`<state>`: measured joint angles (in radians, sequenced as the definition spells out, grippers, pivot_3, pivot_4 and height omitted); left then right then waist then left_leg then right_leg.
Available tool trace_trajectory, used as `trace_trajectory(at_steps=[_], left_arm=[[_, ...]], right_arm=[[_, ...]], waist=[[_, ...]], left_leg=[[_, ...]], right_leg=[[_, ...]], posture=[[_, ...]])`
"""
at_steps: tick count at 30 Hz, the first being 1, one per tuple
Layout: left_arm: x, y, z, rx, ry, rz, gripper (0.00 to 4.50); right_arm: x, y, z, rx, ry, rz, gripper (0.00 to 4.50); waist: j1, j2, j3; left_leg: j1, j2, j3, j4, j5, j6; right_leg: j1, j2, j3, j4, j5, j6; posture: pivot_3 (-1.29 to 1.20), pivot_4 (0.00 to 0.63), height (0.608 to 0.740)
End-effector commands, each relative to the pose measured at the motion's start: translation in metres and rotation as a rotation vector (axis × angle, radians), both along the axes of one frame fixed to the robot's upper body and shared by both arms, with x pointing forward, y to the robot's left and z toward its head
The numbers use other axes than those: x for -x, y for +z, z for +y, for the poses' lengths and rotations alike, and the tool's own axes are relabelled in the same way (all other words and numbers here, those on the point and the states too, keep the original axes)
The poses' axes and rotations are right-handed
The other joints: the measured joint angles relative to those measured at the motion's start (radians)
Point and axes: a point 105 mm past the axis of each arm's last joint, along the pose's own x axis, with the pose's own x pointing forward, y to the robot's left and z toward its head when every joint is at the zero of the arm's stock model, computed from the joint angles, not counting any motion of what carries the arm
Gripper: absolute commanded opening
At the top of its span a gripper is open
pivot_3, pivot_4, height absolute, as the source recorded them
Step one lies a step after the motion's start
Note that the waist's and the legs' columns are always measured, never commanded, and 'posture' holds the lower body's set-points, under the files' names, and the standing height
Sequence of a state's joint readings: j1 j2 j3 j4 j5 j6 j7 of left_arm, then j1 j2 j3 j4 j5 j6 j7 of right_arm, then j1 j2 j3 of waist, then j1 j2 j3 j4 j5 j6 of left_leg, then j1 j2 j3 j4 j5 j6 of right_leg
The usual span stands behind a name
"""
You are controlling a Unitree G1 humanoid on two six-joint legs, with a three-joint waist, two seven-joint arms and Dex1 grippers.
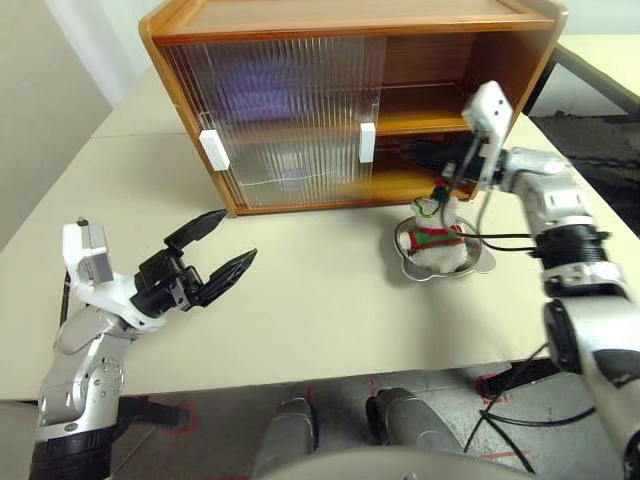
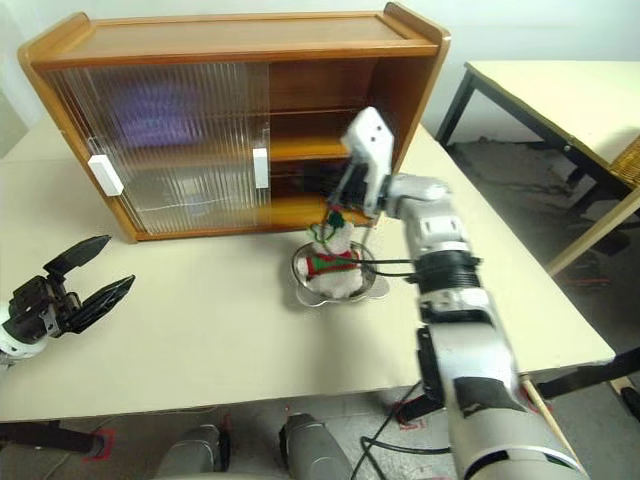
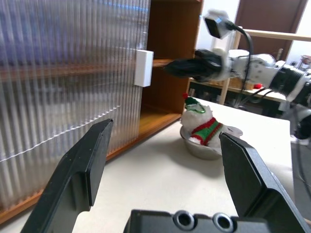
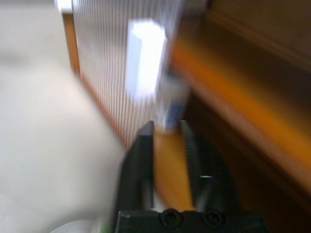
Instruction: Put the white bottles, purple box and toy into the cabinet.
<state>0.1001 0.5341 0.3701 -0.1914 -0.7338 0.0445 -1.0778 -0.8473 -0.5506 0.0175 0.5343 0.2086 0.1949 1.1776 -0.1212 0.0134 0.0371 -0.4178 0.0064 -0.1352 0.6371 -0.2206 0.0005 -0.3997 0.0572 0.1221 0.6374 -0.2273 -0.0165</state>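
The cabinet [image 1: 350, 18] stands at the back of the table with both ribbed doors slid to the left and its right part open. A purple blur [image 1: 255, 95] shows behind the doors on the upper shelf. A white jar with blue print [image 4: 171, 104] shows blurred on the lower shelf just behind the door edge. The toy [image 1: 437, 240] sits in a metal bowl [image 1: 480, 262] in front of the opening. My right gripper [image 1: 415, 152] hovers above the toy at the opening, its fingers slightly apart and empty. My left gripper [image 1: 235, 237] hangs wide open over the table's left side.
The table [image 1: 320, 300] is bare between the left gripper and the bowl. The right door's white handle [image 1: 367, 142] is close beside the right gripper. A second table [image 2: 560, 90] stands off to the right across a gap.
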Motion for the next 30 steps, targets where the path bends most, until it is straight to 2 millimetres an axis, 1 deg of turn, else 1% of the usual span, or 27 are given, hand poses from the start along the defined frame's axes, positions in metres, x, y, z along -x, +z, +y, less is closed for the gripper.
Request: trace_trajectory(at_steps=[1,2,3,4,6,7,9,10,12,19,21,23,27,30], left_arm=[[-0.003,-0.002,-0.003,-0.012,-0.019,-0.004,4.50],[-0.004,-0.002,-0.004,-0.012,-0.021,-0.005,4.50],[-0.004,-0.002,-0.004,-0.013,-0.023,-0.006,4.50],[-0.004,-0.002,-0.004,-0.013,-0.024,-0.006,4.50],[-0.004,-0.002,-0.004,-0.015,-0.026,-0.007,4.50],[-0.004,-0.002,-0.003,-0.016,-0.026,-0.007,4.50],[-0.004,-0.002,-0.003,-0.019,-0.027,-0.005,4.50],[-0.004,-0.002,-0.003,-0.021,-0.027,-0.005,4.50],[-0.005,-0.002,-0.003,-0.021,-0.028,-0.004,4.50],[-0.006,-0.003,-0.007,-0.015,-0.033,-0.005,4.50],[-0.005,-0.003,-0.007,-0.017,-0.033,-0.005,4.50],[-0.004,-0.003,-0.008,-0.017,-0.031,-0.006,4.50],[-0.004,-0.003,-0.007,-0.021,-0.027,-0.005,4.50],[-0.004,-0.003,-0.007,-0.024,-0.026,-0.003,4.50]], right_arm=[[0.015,-0.003,-0.006,0.090,0.023,0.061,2.42],[0.019,-0.004,-0.011,0.117,0.013,0.077,2.73],[0.021,-0.006,-0.018,0.145,-0.024,0.108,3.16],[0.024,-0.007,-0.025,0.164,-0.066,0.143,3.49],[0.036,-0.007,-0.032,0.198,-0.097,0.225,4.34],[0.043,-0.007,-0.033,0.211,-0.094,0.260,4.46],[0.055,-0.006,-0.032,0.233,-0.101,0.311,4.46],[0.058,-0.006,-0.031,0.237,-0.108,0.326,4.46],[0.063,-0.010,-0.030,0.242,-0.120,0.378,4.46],[0.062,-0.038,-0.032,0.296,-0.239,0.509,4.46],[0.060,-0.047,-0.035,0.340,-0.295,0.537,4.46],[0.058,-0.051,-0.036,0.332,-0.336,0.563,4.46],[0.055,-0.051,-0.034,0.307,-0.360,0.589,4.46],[0.054,-0.053,-0.028,0.277,-0.365,0.616,4.46]], waist=[[0.000,0.000,0.000],[0.000,0.000,0.000],[-0.001,0.000,0.000],[-0.001,0.000,0.000],[-0.001,0.000,0.000],[-0.001,0.000,0.000],[-0.002,0.000,0.000],[-0.003,0.000,0.000],[-0.004,0.000,0.000],[-0.003,-0.001,-0.001],[-0.002,-0.001,-0.001],[-0.001,-0.001,-0.001],[0.001,-0.001,-0.001],[0.003,-0.001,-0.001]], left_leg=[[0.000,0.000,0.000,0.000,0.000,0.000],[0.001,0.000,0.000,0.000,0.000,0.000],[0.002,0.000,0.001,0.000,0.000,0.000],[0.002,0.000,0.001,0.000,0.000,0.000],[0.004,0.000,0.002,0.001,0.000,0.000],[0.004,0.000,0.002,0.001,0.000,0.000],[0.005,0.000,0.003,0.001,0.000,0.000],[0.005,0.000,0.003,0.001,0.000,0.000],[0.006,0.000,0.003,0.001,0.000,0.000],[0.007,0.000,0.003,0.003,0.001,0.000],[0.007,0.000,0.003,0.003,0.001,0.000],[0.007,0.000,0.003,0.003,0.001,0.000],[0.006,0.000,0.003,0.003,0.001,0.000],[0.006,0.000,0.003,0.002,0.001,0.000]], right_leg=[[0.000,0.000,0.000,0.000,0.000,0.000],[0.000,0.000,0.000,0.000,0.000,0.000],[0.001,0.001,0.000,0.001,0.000,0.000],[0.001,0.001,0.001,0.001,0.000,0.001],[0.003,0.001,0.001,0.001,0.000,0.001],[0.004,0.001,0.001,0.001,0.000,0.002],[0.005,0.001,0.001,0.001,-0.003,0.006],[0.005,0.001,0.002,0.001,-0.007,0.013],[0.006,0.001,0.002,0.001,-0.007,0.014],[0.007,0.001,0.002,0.001,-0.007,0.015],[0.007,0.001,0.002,0.001,-0.007,0.015],[0.006,0.001,0.002,0.001,-0.008,0.015],[0.005,0.001,0.002,0.002,-0.008,0.015],[0.005,0.001,0.002,0.002,-0.008,0.015]], posture=[[-0.18,0.056,0.740],[-0.18,0.056,0.740],[-0.18,0.055,0.740],[-0.18,0.054,0.740],[-0.18,0.052,0.740],[-0.18,0.051,0.740],[-0.18,0.051,0.740],[-0.18,0.051,0.740],[-0.18,0.051,0.740],[-0.18,0.052,0.740],[-0.17,0.053,0.740],[-0.17,0.053,0.740],[-0.17,0.055,0.740],[-0.17,0.056,0.740]])
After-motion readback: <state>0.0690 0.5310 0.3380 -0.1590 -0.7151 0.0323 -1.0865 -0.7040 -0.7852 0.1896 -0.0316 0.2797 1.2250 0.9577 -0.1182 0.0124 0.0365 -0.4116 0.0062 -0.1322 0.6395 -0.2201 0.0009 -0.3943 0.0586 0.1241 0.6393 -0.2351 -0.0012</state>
